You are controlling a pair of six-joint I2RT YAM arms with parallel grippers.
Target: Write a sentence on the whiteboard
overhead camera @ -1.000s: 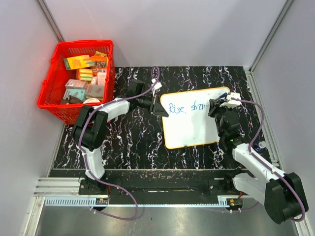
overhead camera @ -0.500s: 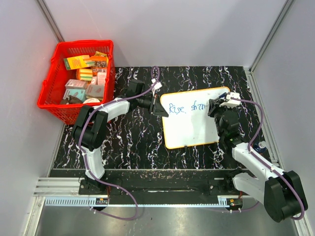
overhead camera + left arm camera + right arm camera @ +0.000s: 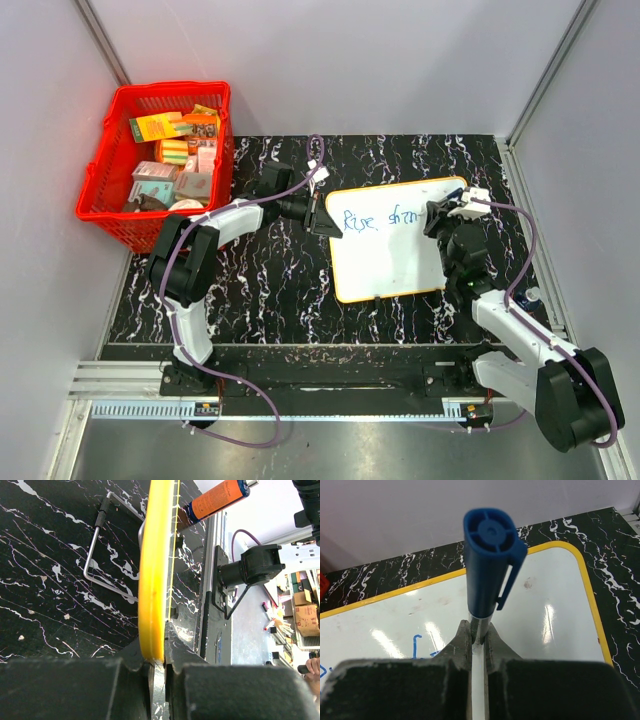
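Change is tiny: right gripper [image 3: 479, 645], clamped on the marker [image 3: 487, 565], has nudged along the second word of the sentence [image 3: 375, 219]. Left gripper [image 3: 159, 662] still pinches the left rim of the whiteboard [image 3: 395, 260], which lies flat on the table [image 3: 270, 290]. Writing looks unfinished.

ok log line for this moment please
left jaws: shut on whiteboard edge | right jaws: shut on blue marker above whiteboard | sentence: one blue line visible

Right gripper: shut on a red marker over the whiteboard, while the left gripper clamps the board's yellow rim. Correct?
No: the marker in the right gripper is blue, as the right wrist view shows. The left gripper does clamp the whiteboard rim.
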